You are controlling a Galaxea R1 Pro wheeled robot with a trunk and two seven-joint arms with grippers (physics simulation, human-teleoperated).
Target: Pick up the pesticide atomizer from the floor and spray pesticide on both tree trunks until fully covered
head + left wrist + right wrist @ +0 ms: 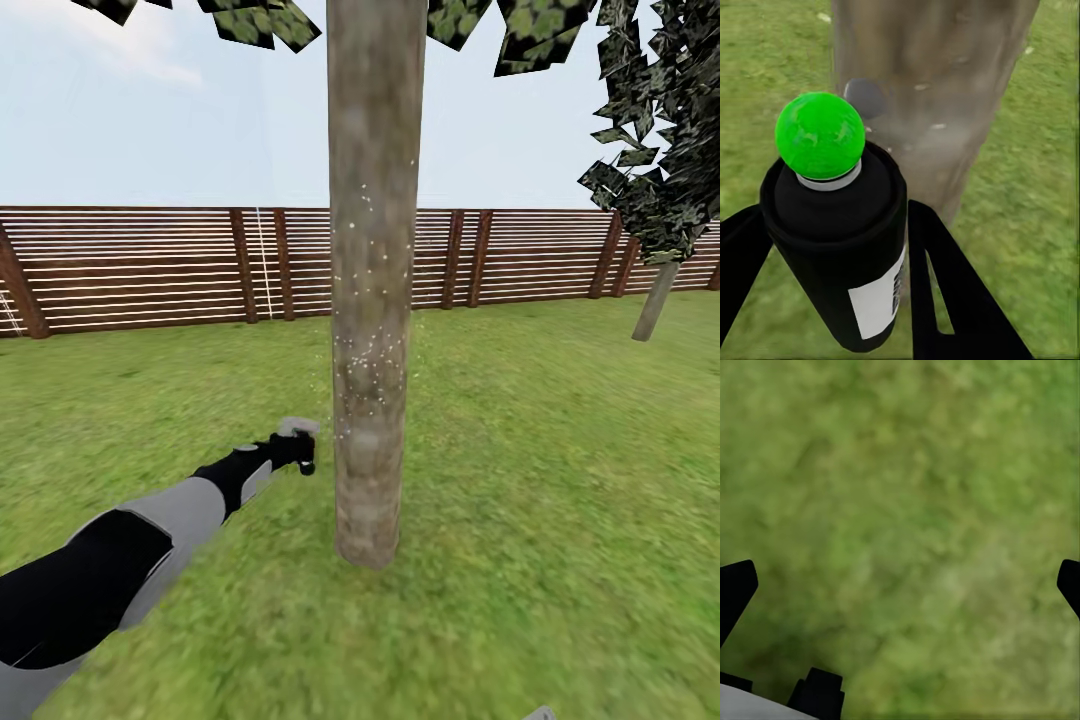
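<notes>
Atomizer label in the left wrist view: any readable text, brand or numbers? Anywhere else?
None readable.
Pesticide atomizer in the left claw: its white label carries dark barcode-like marks, too blurred to read.
Tree trunk, fence: no text or signs.

Pesticide atomizer (840, 247): black can body, white label, green ball top, upright between the left gripper's fingers (945, 285), just beside the tree trunk (372, 300). Trunk: straight, mottled grey-brown, upright in lawn, white specks dotted over mid-height. Second tree (655, 200) well apart at right, leaning trunk.
</notes>
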